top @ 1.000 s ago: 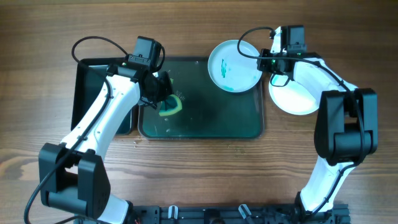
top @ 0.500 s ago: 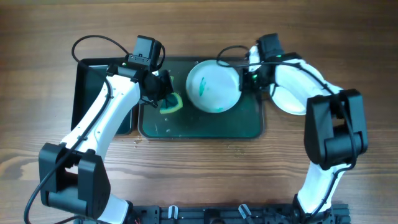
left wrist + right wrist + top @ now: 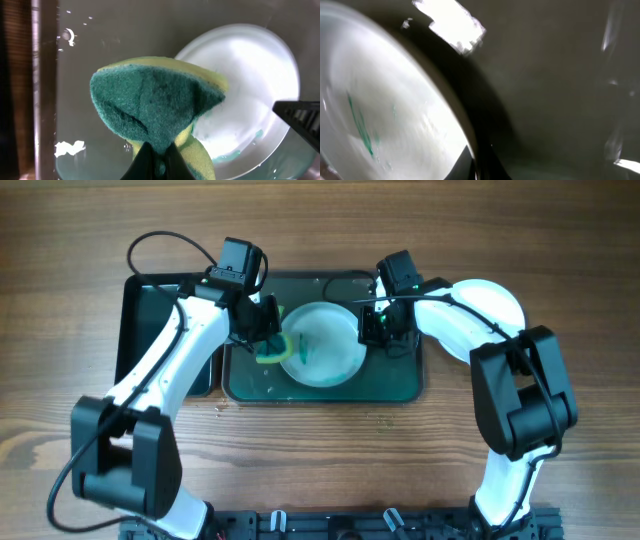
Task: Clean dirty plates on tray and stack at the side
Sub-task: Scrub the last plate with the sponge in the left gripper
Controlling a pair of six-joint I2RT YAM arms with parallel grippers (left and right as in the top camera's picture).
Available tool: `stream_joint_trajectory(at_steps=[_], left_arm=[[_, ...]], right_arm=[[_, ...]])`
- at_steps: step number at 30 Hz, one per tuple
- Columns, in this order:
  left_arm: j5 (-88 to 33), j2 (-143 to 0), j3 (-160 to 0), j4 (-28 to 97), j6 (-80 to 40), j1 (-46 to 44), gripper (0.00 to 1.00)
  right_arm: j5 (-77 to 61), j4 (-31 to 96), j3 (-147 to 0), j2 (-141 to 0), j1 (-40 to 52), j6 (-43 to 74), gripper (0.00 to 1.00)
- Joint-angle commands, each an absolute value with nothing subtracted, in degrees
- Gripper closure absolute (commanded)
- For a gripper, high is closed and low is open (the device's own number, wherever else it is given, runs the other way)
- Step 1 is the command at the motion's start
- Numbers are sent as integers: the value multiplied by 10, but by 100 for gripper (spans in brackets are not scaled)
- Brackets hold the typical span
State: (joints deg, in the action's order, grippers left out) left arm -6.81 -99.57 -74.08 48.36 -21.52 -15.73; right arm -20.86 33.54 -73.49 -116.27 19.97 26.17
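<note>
A white plate (image 3: pixel 322 348) with teal-green smears lies over the middle of the dark green tray (image 3: pixel 400 383). My right gripper (image 3: pixel 372 330) is shut on the plate's right rim. In the right wrist view, the rim (image 3: pixel 385 115) runs between the fingers (image 3: pixel 480 167). My left gripper (image 3: pixel 266 332) is shut on a yellow-and-green sponge (image 3: pixel 274 348) at the plate's left edge. In the left wrist view, the sponge (image 3: pixel 155 100) overlaps the plate (image 3: pixel 255 85) above the fingers (image 3: pixel 159 165). Another white plate is on the table right of the tray.
A black rectangular tub (image 3: pixel 140 330) stands against the tray's left side. Water drops and glare show on the tray floor (image 3: pixel 100 50) and in the right wrist view (image 3: pixel 560 100). Wooden table surrounds the tray.
My right gripper carried the smeared plate left from the tray's far right corner to the tray's middle. The left gripper with the sponge stayed near, now touching the plate's left edge.
</note>
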Motion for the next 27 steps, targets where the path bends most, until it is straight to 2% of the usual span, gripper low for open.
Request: stream_joint_trajectory(at_steps=[1, 6, 13, 15, 16, 19, 21, 23, 25, 27], left_arm=[[-99, -1049, -738, 465, -133, -177, 96], [-102, -1120, -738, 399, -106, -216, 96], [-97, -1138, -738, 294, -92, -223, 96], [-135, -1138, -738, 289, -92, -228, 96], [-191, -1138, -738, 298, -93, -234, 96], [-214, -1142, -738, 329, -94, -246, 96], [-156, -1142, -738, 326, -106, -242, 96], [-51, -1142, -738, 323, -170, -235, 96], [128, -1142, -738, 349, -290, -218, 96], [193, -1142, -738, 392, -350, -203, 96]], right_arm=[[-200, 318, -706, -1168, 210, 285, 96], [-200, 311, -706, -1168, 218, 262, 96], [-200, 305, -706, -1168, 230, 255, 96], [-200, 305, -706, -1168, 230, 255, 96], [-200, 305, -706, -1168, 230, 255, 96], [-199, 305, -706, -1168, 230, 255, 96], [-200, 304, -706, -1168, 230, 255, 96], [-200, 304, -706, -1168, 230, 255, 96], [-198, 305, -706, -1168, 230, 255, 96], [-198, 305, -706, -1168, 230, 255, 96]])
